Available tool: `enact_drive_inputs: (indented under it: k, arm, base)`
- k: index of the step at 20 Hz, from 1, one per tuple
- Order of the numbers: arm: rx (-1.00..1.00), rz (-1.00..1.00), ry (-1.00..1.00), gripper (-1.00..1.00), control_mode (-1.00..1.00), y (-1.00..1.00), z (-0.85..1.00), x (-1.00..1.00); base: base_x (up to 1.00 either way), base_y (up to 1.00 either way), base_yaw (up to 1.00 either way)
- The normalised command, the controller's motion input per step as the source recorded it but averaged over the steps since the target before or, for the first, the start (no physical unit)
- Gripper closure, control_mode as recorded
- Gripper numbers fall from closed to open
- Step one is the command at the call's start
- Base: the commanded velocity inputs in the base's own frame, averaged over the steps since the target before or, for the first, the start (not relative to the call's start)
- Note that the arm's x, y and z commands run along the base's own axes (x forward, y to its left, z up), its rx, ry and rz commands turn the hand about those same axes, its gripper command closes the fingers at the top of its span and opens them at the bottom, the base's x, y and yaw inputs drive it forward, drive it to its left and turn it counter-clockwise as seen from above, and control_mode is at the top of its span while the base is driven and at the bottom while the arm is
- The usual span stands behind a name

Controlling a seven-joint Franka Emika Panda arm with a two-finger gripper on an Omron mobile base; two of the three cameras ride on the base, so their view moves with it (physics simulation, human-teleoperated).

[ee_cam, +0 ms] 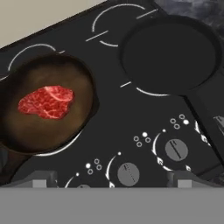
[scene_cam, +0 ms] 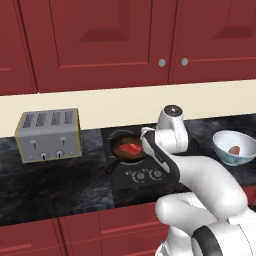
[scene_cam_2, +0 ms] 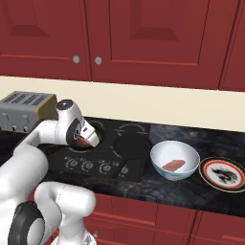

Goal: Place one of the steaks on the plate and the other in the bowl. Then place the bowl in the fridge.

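Note:
One red steak (ee_cam: 46, 102) lies in a brown frying pan (ee_cam: 26, 135) on the stove's left burner, also seen as the steak (scene_cam: 131, 149) in the left base view. The other pinkish steak (scene_cam_2: 173, 164) rests inside the white bowl (scene_cam_2: 160, 165) with the blue pattern, on the counter right of the stove; the bowl (scene_cam: 222, 150) stands at the right in the left base view too. A round plate (scene_cam_2: 224, 173) with a red rim and dark motif sits right of the bowl. My gripper (ee_cam: 111, 181) hovers open above the stove, its fingertips (ee_cam: 43, 179) empty. The fridge is out of view.
An empty black frying pan (ee_cam: 168, 54) sits on the right burner, its handle toward the knobs (ee_cam: 175, 149). A silver toaster (scene_cam: 48, 134) stands on the dark counter left of the stove. Red cabinets (scene_cam: 100, 40) hang above.

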Motion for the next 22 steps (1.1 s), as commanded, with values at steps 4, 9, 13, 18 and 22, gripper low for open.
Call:
enact_drive_inputs:
  k: [4,9,13,18,22]
  arm:
    - [0.00,0.11,0.03,-1.00,-1.00,0.01,-0.14,0.00]
    - [0.00,0.16,0.00,-1.00,-1.00,0.04,-0.12,0.00]
    - [0.00,0.14,0.00,-1.00,-1.00,0.22,-0.01,0.00]
    - [-0.03,0.13,0.00,-1.00,-1.00,0.33,0.00,0.02]
    - [-0.04,0.23,0.00,-1.00,-1.00,0.13,0.00,0.14]
  base:
    - [0.00,0.00,0.00]
    - [0.00,0.00,0.00]
    - [0.00,0.00,0.00]
    - [0.00,0.00,0.00]
    - [0.00,0.00,0.00]
